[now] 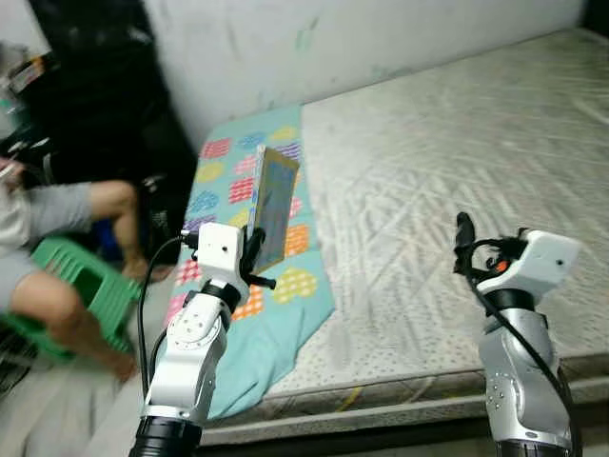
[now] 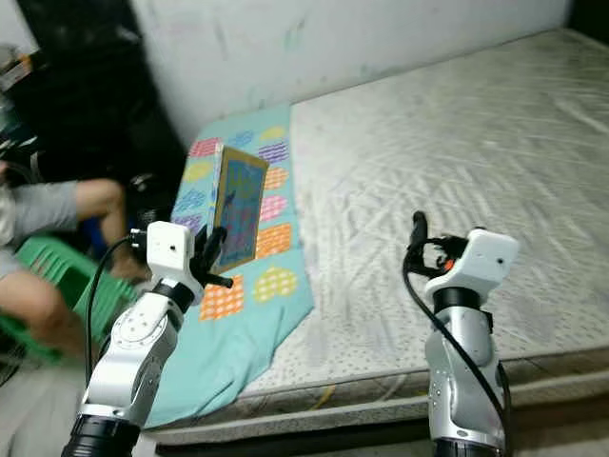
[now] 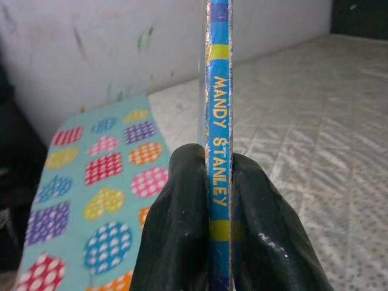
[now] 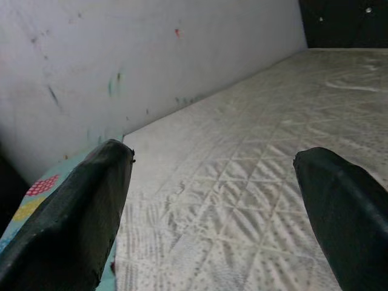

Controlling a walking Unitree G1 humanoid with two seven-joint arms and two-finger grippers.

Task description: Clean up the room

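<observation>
My left gripper (image 1: pixel 257 249) is shut on a thin picture book (image 1: pixel 275 208), held upright above the left side of the mattress (image 1: pixel 447 171). In the left wrist view the book's blue spine (image 3: pixel 219 139) reads "MANDY STANLEY" and is pinched between the two black fingers (image 3: pixel 182 230). Under the book lies a teal cloth with coloured hearts (image 1: pixel 228 190), hanging over the mattress corner. My right gripper (image 1: pixel 464 233) hovers over the mattress near its front edge, fingers (image 4: pixel 73 218) spread wide with nothing between them.
A person sits at the left on a green plastic stool (image 1: pixel 90 286), bare leg (image 1: pixel 109 202) close to the bed. A marked white wall (image 1: pixel 362 38) runs behind the mattress. A dark area (image 1: pixel 95 95) lies at the back left.
</observation>
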